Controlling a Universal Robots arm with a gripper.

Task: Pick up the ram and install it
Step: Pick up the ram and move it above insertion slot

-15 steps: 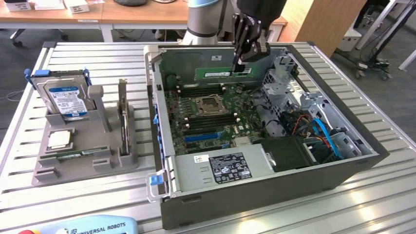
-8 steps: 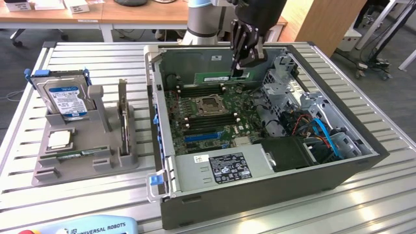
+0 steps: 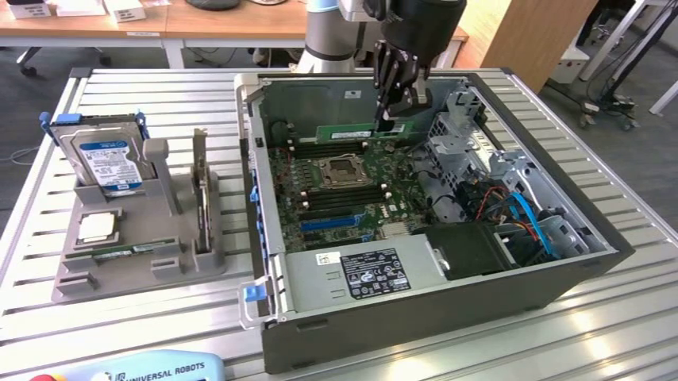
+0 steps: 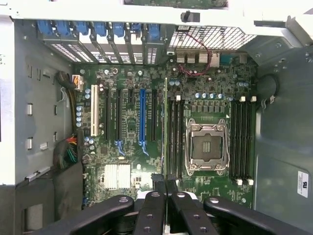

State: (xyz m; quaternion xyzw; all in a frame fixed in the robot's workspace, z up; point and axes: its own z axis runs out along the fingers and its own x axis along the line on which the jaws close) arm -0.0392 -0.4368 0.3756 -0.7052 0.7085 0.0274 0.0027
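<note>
Ram held in the narrow claw, lengthwise over the memory slots.
From the exterior view's left, the ram [image 3: 348,133] sticks out of the gripper [image 3: 390,119], which pinches it just right of its middle. Its long axis runs parallel to the memory slots [image 3: 330,148] close below, beside the processor socket [image 3: 341,169]. The drive cage [image 3: 466,131] crowds the right.

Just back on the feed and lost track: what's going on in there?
The arm's fingers are shut on the ram, holding it on edge inside the open case, above the motherboard. It lines up along the memory slots beside the CPU socket, but does not look seated.
</note>
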